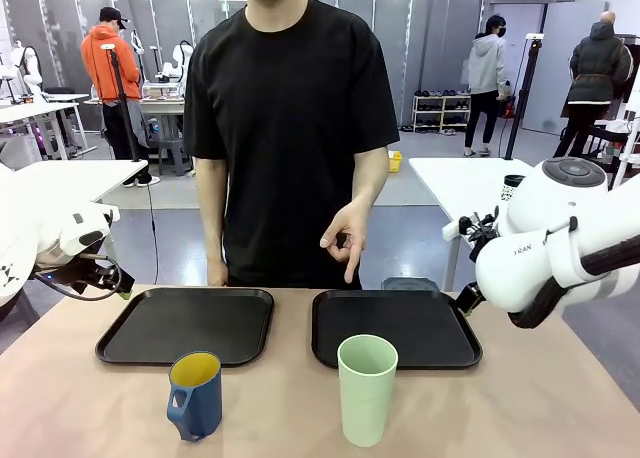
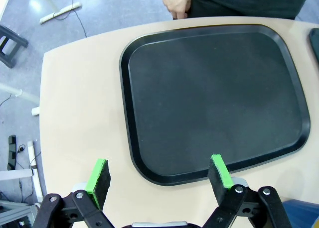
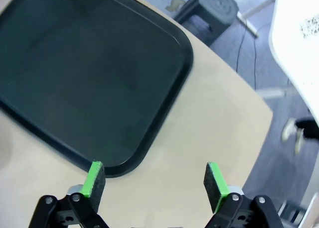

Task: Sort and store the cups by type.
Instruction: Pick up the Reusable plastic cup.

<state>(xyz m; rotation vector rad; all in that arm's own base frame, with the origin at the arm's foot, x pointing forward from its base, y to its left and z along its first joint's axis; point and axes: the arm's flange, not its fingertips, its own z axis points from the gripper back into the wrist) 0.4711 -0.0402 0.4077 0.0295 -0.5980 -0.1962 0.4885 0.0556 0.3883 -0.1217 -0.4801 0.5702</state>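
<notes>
Mint-green tumbler tall, no handle; dk-blue mug yellow inside; left gripper, right gripper spread.

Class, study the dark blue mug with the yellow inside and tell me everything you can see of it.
The short dark blue mug, yellow inside, stands upright on the tan tabletop, on the robot's side of the left black tray. It looks smooth, perhaps plastic. Its blue loop handle points toward the robot's left. It seems empty; only the table touches it.
</notes>
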